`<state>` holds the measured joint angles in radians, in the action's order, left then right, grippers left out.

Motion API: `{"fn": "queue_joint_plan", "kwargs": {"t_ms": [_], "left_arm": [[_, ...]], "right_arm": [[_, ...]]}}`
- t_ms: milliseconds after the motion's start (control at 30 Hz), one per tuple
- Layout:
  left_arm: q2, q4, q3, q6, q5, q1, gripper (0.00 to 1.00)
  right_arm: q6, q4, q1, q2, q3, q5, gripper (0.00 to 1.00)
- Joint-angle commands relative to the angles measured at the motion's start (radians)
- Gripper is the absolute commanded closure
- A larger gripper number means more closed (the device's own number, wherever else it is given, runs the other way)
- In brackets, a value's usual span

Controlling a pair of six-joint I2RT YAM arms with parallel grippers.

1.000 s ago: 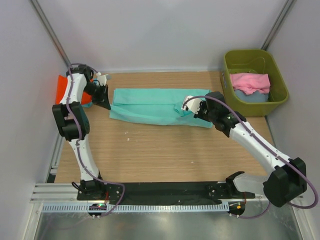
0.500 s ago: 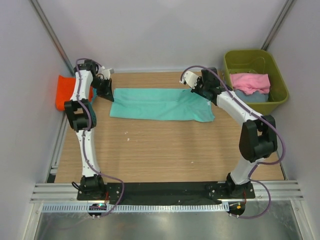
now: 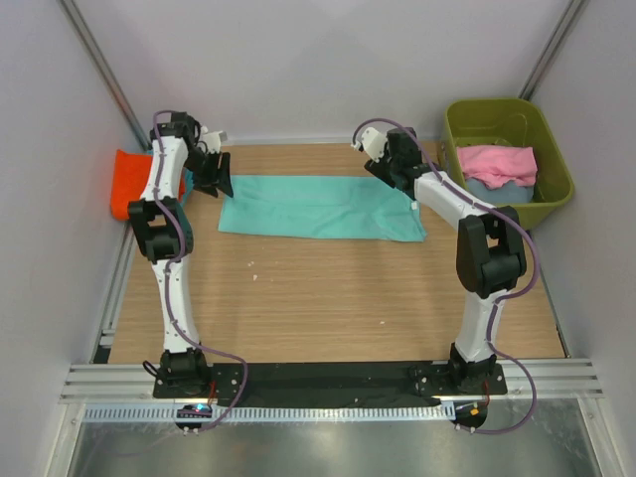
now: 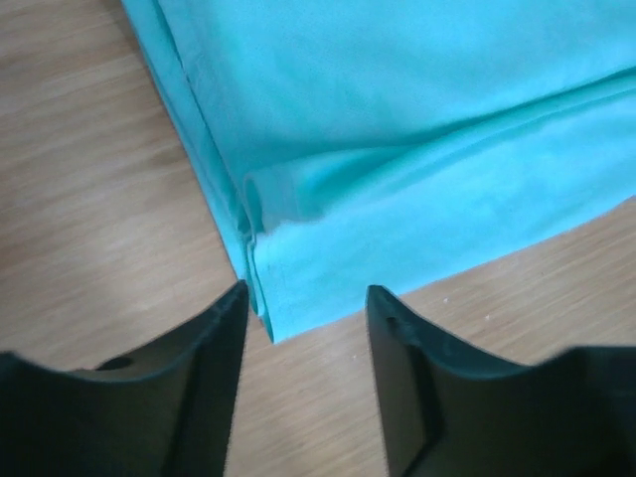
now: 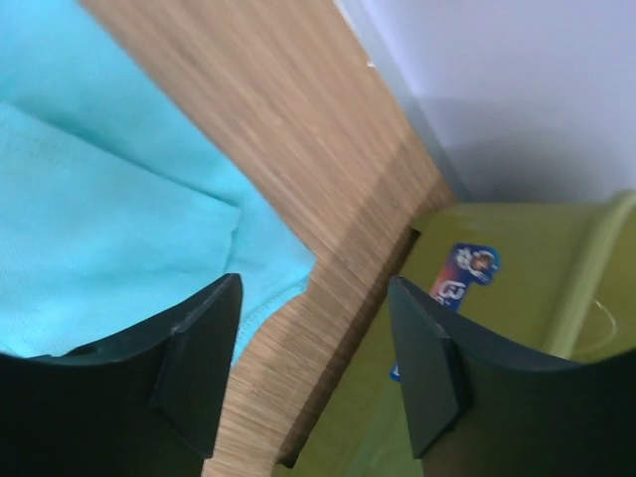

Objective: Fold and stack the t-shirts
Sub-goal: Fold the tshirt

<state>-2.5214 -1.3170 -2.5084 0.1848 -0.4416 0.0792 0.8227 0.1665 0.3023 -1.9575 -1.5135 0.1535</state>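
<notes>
A teal t-shirt [image 3: 318, 207] lies flat on the table as a long folded strip. My left gripper [image 3: 215, 173] hovers at its left end, open, with nothing between the fingers. The left wrist view shows the shirt's folded corner [image 4: 397, 149] just beyond the open left gripper [image 4: 305, 293]. My right gripper [image 3: 382, 163] is open above the strip's back right part. In the right wrist view, that gripper [image 5: 316, 286] is empty, with the teal edge [image 5: 99, 199] beside its left finger. An orange t-shirt [image 3: 127, 184] lies at the far left. Pink [image 3: 497, 162] and pale blue [image 3: 502, 191] t-shirts sit in the bin.
An olive-green plastic bin [image 3: 549, 199] stands at the back right corner, and its wall [image 5: 497, 328] shows close to my right gripper. White walls enclose the table on three sides. Bare wood [image 3: 328, 298] stretches between the shirt and the arm bases.
Both grippers were shut on the teal shirt's ends and carried them toward the back. The strip now lies flatter, and both grippers have opened and let go.
</notes>
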Motion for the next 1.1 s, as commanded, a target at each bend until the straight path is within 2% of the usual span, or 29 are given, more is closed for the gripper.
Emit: {"fn": "queue_joint_plan", "kwargs": {"t_ms": [0,33,67,133,200,267,333,433,533,767,933,1067], "left_arm": [[0.278,0.095,0.226,-0.065,0.029,0.016,0.43],[0.323,0.186,0.282,-0.071,0.024,0.016,0.32],[0.393,0.215,0.325,-0.082,0.015,0.014,0.29],[0.414,0.214,0.382,-0.103,-0.024,0.008,0.27],[0.38,0.159,0.369,-0.102,-0.043,-0.002,0.3],[0.331,0.092,0.359,-0.09,-0.065,-0.016,0.37],[0.303,0.049,0.352,-0.079,-0.074,-0.03,0.44],[0.253,0.023,0.335,-0.061,-0.081,-0.042,0.48],[0.225,0.024,0.319,-0.048,-0.098,-0.056,0.48],[0.156,0.062,0.307,-0.047,-0.033,-0.068,0.47],[0.148,0.076,0.354,-0.041,0.036,-0.07,0.46],[0.145,0.091,0.396,-0.042,0.095,-0.113,0.46]], "right_arm": [[-0.099,-0.116,0.026,0.141,-0.025,0.09,0.32],[-0.111,-0.104,0.031,0.176,-0.017,0.086,0.31],[-0.132,-0.054,0.034,0.19,-0.005,0.078,0.31],[-0.259,0.008,0.035,0.21,-0.007,0.06,0.29],[-0.429,0.132,0.024,0.2,-0.031,0.017,0.26],[-0.541,0.239,0.003,0.174,-0.057,-0.101,0.26],[-0.676,0.272,0.001,0.152,-0.062,-0.14,0.26],[-0.804,0.314,-0.003,0.103,-0.085,-0.245,0.25],[-0.867,0.324,-0.014,0.046,-0.114,-0.29,0.22],[-0.941,0.315,-0.061,-0.095,-0.169,-0.289,0.22],[-0.945,0.32,-0.084,-0.162,-0.186,-0.302,0.22],[-0.922,0.344,-0.083,-0.218,-0.227,-0.31,0.23]]}}
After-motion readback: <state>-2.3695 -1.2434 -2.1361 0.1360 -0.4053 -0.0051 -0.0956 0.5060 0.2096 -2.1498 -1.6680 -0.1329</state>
